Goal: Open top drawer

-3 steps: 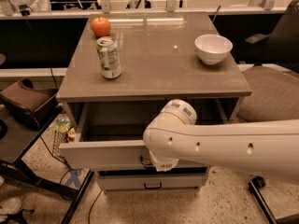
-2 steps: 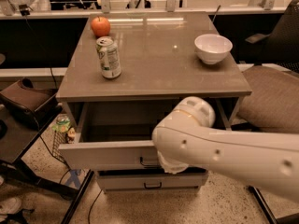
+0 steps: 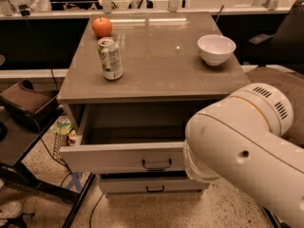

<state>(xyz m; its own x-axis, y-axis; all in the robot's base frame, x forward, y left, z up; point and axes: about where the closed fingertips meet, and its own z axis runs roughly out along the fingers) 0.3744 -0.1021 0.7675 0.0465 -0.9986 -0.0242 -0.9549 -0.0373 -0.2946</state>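
Note:
The top drawer (image 3: 118, 156) of the grey-beige cabinet stands pulled out. Its pale interior (image 3: 137, 126) shows and looks empty. Its thin black bar handle (image 3: 156, 165) is uncovered at the middle of the front. My white arm (image 3: 242, 146) fills the lower right, in front of the drawer's right end. My gripper does not show; it is hidden behind the arm or out of the frame. Nothing touches the handle.
On the cabinet top (image 3: 161, 70) stand an apple (image 3: 101, 26), a drink can (image 3: 110, 58) and a white bowl (image 3: 216, 49). A shorter drawer (image 3: 128, 185) sits shut below. A dark stand (image 3: 23, 122) is at the left, a chair (image 3: 285, 37) at the right.
My arm has swung right and nearer the camera, uncovering the drawer's handle. The drawer stays pulled out.

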